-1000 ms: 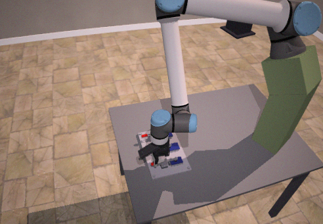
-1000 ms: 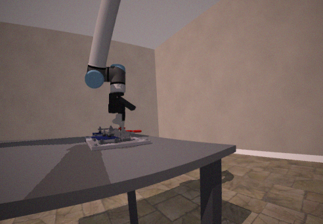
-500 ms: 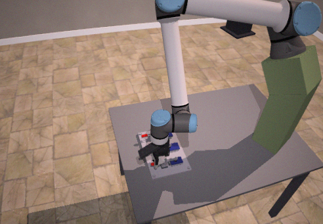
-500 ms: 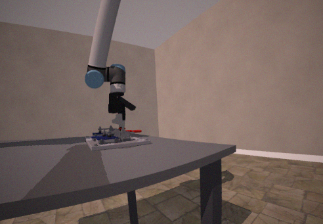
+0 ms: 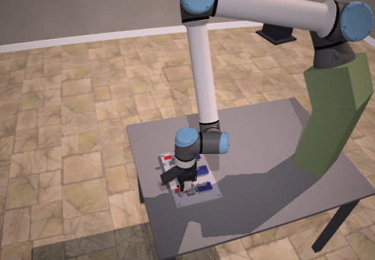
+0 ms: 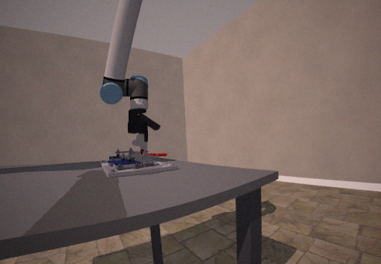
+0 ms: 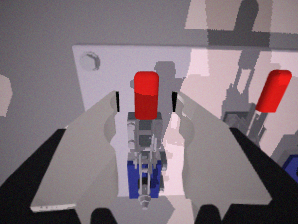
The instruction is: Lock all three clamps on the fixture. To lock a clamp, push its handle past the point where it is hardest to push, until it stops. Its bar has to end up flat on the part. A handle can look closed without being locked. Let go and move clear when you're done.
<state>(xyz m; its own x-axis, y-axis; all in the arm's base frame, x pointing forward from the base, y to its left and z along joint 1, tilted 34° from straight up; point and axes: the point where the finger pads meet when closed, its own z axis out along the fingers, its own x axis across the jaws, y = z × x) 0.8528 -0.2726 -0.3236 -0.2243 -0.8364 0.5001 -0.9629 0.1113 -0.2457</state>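
Top view: the fixture plate [image 5: 200, 201] [image 6: 144, 172] [image 7: 102, 82] lies on the desk [image 5: 259, 130] [image 6: 186, 198], lower centre of the frame. Three blue blocks [image 5: 205, 187] [image 6: 123, 162] [image 7: 133, 184] counted, in a row along its right side; two red handles seen, one upper left on the plate, the other, the near handle [image 5: 177, 190] [image 7: 146, 95], at the lower left beside the claw [image 5: 181, 192] [image 6: 142, 148] [image 7: 146, 102]. The arm covers the middle station. Exterior view: the claw points down over the plate, left of centre; red shows beneath and right of it, but at this grazing angle the clamps overlap, so bar height is probably not to be trusted. Wrist view: two red handles, two blue blocks. The near handle stands upper centre between the two fingers, a gap on either side; the claw is released, partly spread, grasping nothing. The neighbour handle [image 7: 274, 91] leans at upper right. Procedure, judged: keep the fingers centred, press along the handle's swing through the stiff point to its stop, avoid side load, confirm the bar flat on the part, then back off without snagging the handle. Total by task: three clamps; lock state unconfirmed.
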